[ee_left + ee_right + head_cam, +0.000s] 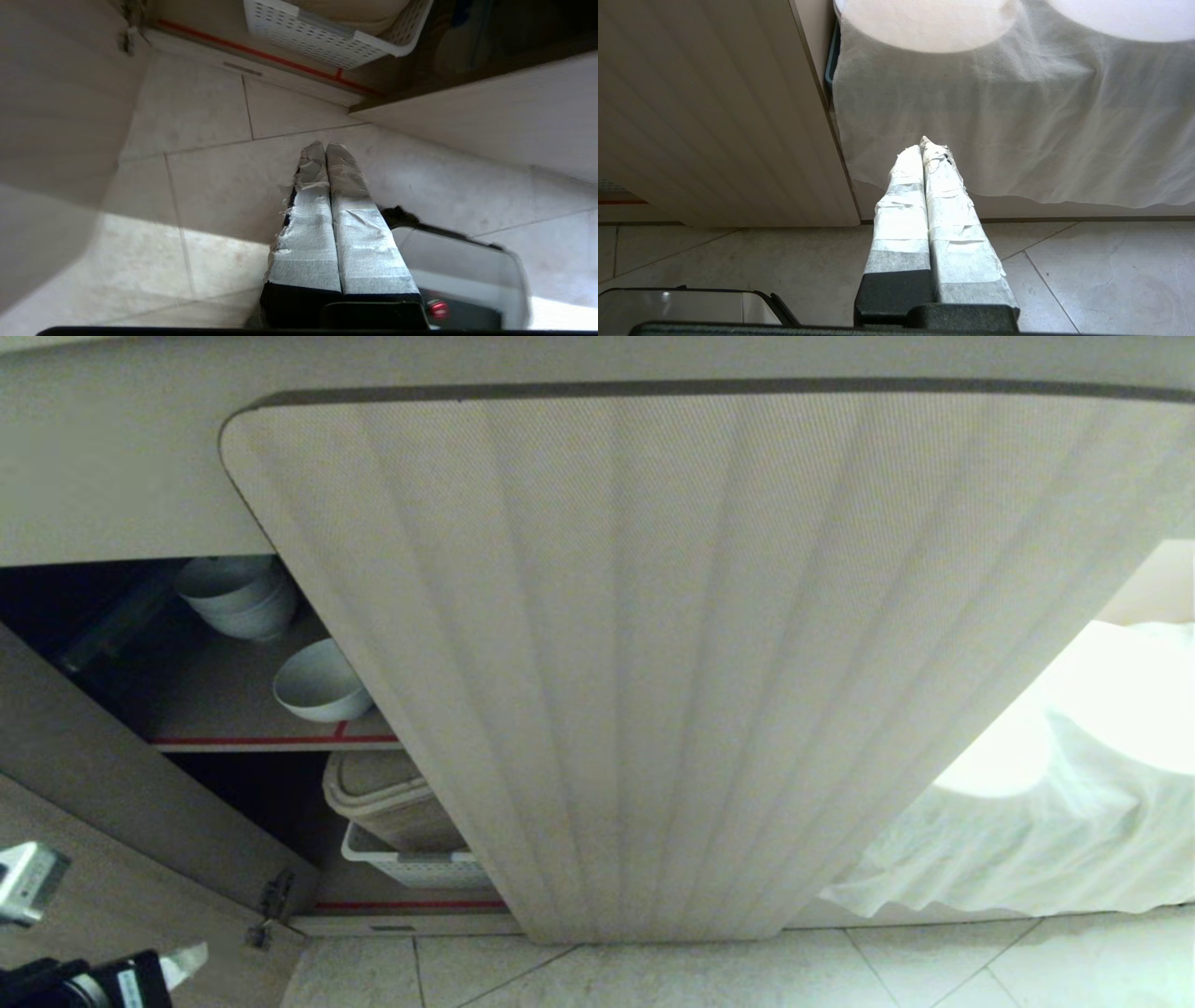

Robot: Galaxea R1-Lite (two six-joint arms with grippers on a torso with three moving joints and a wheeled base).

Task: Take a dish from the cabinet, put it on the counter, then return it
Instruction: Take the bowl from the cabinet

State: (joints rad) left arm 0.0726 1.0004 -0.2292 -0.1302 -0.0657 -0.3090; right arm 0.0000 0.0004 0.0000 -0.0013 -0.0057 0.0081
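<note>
Several dishes [320,682] on the cabinet's [672,663] red-edged shelf, no legible writing.

Upper shelf [233,709] with a red front edge – holding a lone white bowl [320,682] near the front, a stack of bowls [239,596] further back. Lower shelf [411,903], also red-edged – bearing a white slotted basket [411,868]. Pale tiled floor [747,971] below.

Looks like a home kitchen, shot low down near the floor. You've got a cabinet [653,663] with pale fluted doors, bowls [245,597] sitting on a red-edged shelf [271,741] inside, a white slotted basket [411,868] below, and pale floor tiles [747,971] running along the front.
</note>
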